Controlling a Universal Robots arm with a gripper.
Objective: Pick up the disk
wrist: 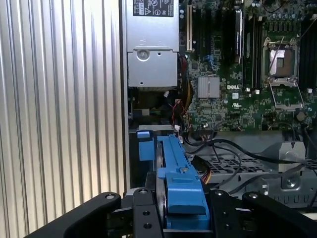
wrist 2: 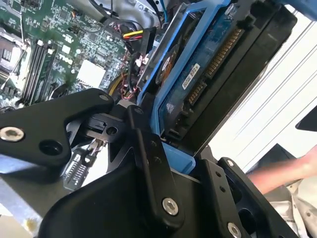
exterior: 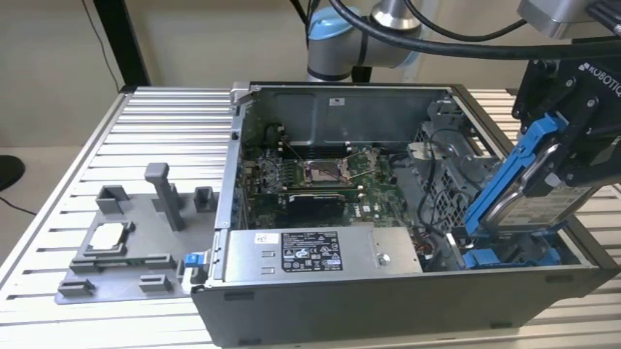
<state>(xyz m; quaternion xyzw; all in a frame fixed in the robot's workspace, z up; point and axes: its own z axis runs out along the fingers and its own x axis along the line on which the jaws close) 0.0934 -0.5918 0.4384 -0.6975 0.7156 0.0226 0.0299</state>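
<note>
The gripper [exterior: 568, 156] has its jaws pinching the disk [exterior: 537, 190], which hangs tilted in its blue bracket just above the drive bay of the open computer case [exterior: 388, 291] on the ribbed bench [exterior: 145, 123]. Below the jaws, inside the case, sit the green board [wrist: 247, 99], the grey power box [exterior: 321, 251] and loose cables [wrist: 237, 158]. The exterior view shows a grey holder plate [exterior: 121, 251] well away from the jaws on the bench, and the second wrist view shows a person's arm [wrist 2: 282, 171] beyond the disk.
</note>
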